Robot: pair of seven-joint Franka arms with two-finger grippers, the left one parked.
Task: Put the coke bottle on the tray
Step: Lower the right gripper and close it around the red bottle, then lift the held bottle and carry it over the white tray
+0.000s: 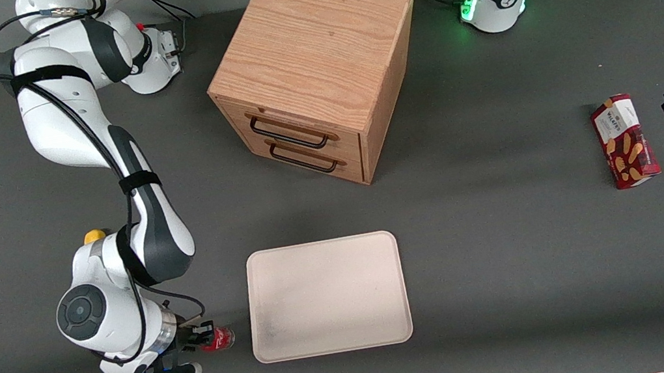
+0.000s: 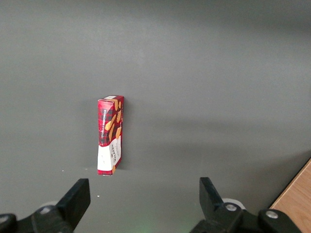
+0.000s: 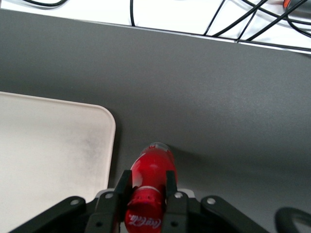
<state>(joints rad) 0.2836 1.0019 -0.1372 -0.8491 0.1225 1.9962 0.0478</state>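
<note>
Gripper (image 3: 144,187), fingers clamped on the bottle (image 3: 150,179) (long axis upright, pointing away from the wrist), sits low above the counter (image 1: 515,264), just beside the tray (image 1: 327,296).

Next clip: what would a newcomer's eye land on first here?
Probably the wooden drawer cabinet standing mid-table, and the cream tray lying nearer the front camera than it. Beside the tray, toward the working arm's end, the pincer is shut on the coke bottle, which is not over the tray. A red snack box lies toward the parked arm's end.
</note>
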